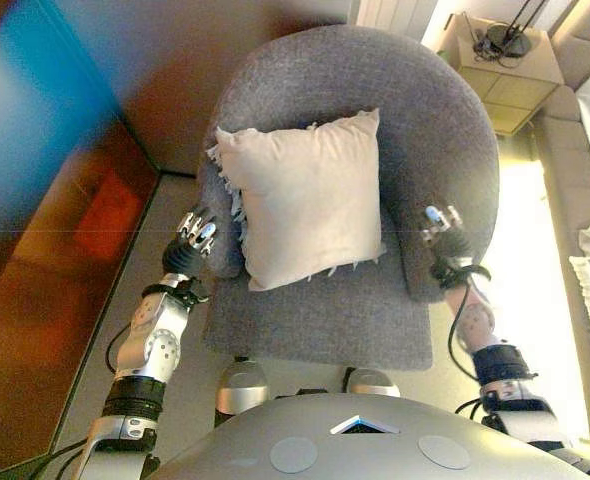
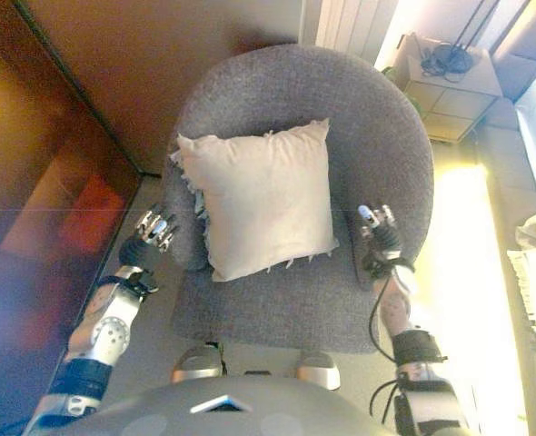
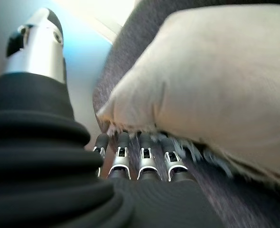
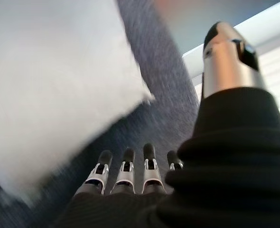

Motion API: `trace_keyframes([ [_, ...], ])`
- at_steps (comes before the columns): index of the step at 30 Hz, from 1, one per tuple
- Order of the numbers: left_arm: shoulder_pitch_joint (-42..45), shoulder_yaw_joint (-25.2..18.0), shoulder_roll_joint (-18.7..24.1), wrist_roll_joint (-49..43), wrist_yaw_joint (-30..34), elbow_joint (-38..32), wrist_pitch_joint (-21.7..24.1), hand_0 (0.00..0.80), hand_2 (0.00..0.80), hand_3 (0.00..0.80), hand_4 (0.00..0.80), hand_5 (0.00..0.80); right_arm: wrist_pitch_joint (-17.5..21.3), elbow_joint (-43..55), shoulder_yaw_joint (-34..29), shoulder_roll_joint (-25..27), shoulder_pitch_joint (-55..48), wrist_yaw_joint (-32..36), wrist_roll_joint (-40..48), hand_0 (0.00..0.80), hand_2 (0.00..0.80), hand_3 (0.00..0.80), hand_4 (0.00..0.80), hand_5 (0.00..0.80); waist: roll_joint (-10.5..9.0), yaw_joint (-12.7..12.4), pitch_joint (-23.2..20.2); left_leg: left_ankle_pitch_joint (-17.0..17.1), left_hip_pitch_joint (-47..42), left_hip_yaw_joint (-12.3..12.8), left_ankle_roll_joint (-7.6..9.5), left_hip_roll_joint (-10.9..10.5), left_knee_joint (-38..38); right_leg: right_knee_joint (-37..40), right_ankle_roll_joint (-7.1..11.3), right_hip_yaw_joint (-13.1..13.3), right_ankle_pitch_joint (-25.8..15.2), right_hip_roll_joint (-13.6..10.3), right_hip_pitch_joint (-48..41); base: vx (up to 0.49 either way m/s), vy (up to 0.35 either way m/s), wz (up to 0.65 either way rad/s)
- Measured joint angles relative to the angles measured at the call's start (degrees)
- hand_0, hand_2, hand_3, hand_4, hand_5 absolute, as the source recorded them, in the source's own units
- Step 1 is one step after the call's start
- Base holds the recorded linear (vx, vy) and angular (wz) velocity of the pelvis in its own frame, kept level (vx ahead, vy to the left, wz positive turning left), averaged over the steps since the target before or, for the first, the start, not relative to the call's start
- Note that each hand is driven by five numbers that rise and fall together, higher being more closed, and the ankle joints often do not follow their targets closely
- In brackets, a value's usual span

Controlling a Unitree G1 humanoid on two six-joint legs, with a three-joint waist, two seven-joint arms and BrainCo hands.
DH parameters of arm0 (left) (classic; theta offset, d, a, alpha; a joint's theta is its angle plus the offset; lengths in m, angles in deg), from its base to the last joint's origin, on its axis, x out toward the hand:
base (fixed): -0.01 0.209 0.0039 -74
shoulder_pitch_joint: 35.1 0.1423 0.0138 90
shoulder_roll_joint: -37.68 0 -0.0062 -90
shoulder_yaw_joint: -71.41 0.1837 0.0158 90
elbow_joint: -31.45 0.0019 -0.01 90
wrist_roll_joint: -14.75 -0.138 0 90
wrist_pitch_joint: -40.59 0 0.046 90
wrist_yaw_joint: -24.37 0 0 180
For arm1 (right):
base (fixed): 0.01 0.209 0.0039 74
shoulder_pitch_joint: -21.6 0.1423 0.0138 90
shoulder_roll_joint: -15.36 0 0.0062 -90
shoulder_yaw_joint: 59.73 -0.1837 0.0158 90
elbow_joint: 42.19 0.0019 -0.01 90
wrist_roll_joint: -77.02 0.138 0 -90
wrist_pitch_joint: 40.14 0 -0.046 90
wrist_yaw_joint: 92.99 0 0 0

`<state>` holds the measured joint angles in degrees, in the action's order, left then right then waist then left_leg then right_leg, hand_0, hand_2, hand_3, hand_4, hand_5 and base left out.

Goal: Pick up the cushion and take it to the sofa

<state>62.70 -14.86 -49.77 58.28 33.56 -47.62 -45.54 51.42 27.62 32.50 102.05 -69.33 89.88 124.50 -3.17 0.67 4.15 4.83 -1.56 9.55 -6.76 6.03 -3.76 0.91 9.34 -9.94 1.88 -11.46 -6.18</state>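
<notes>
Cushion [image 1: 307, 200] on armchair [image 1: 445, 130]; hands apparently apart.

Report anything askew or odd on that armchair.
Nothing is damaged. The cushion leans askew against the grey armchair back, one corner lower. Both hands, left hand and right hand, flank it, open, not touching.

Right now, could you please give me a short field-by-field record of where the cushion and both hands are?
cushion: cream cushion lying on the seat of the grey armchair, leaning toward its back, not held
left hand: left hand open, beside the cushion's left edge, by the chair's left arm, not gripping
right hand: right hand open, over the chair's right arm, apart from the cushion
nearby: side table beyond the chair, on the robot's right
task stage: cushion not yet picked up
</notes>
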Motion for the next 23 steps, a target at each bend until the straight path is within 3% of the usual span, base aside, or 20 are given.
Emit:
trace_keyframes([
  [4,1.7,1.7,-0.3,0.2,3.2,-1.5,2.3,0.0,0.0,0.0,0.0,0.0,2.5,1.8,1.0,-3.1,-3.8,4.1,5.5,0.0,0.0,0.0,0.0,0.0,0.07,0.2,-0.1,0.5,-0.7,1.4,-0.13,0.4,-1.3,1.0,-0.01,0.1,-1.1,0.3,0.5,-0.073,0.021,-0.16],
  [11,2.4,4.1,-0.7,3.5,6.2,-1.5,3.8,0.0,0.0,0.0,0.0,0.0,2.1,1.5,4.3,-4.5,-5.0,13.0,18.4,0.0,0.0,0.0,0.0,0.0,0.59,1.7,-0.4,0.5,-0.7,2.8,-0.16,0.5,-1.3,2.5,0.0,0.2,-2.4,0.3,0.7,-0.03,0.027,-0.11],
  [23,3.3,5.3,-0.8,3.4,6.4,-1.5,4.3,0.0,0.0,0.0,0.0,0.0,2.1,1.3,5.4,-4.7,-4.9,13.8,18.4,0.0,0.0,0.0,0.0,0.0,0.75,1.4,-0.7,0.5,-0.8,2.8,-0.18,0.5,-1.3,3.3,0.01,0.0,-2.8,0.4,0.3,0.0,0.0,0.0],
])
